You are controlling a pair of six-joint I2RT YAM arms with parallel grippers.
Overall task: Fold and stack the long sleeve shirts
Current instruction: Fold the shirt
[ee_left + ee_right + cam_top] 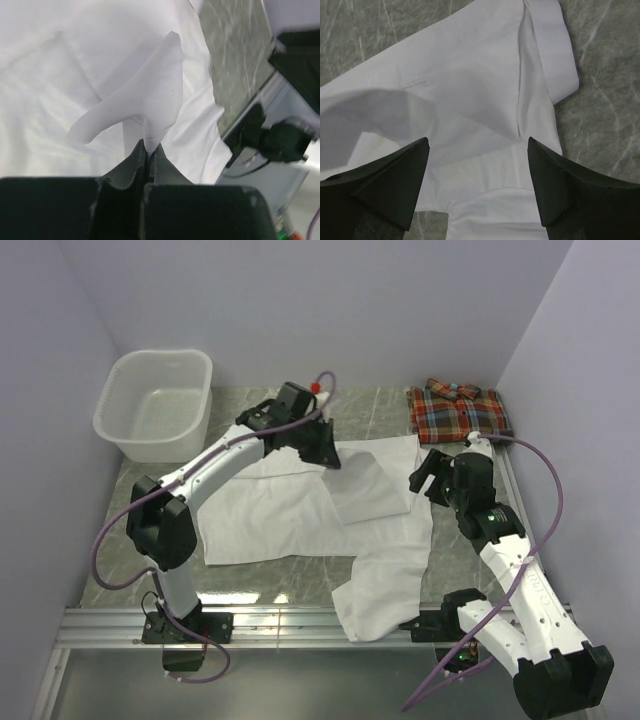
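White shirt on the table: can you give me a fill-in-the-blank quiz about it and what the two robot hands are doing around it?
1. The left hand is clamped ____ on a raised fold of the white shirt.
2. The right hand, poised above that shirt, is wide ____.
3. The plaid shirt lies folded at the table's far ____ corner.
4. The basket stands at the far ____ corner.
Missing words: shut; open; right; left.
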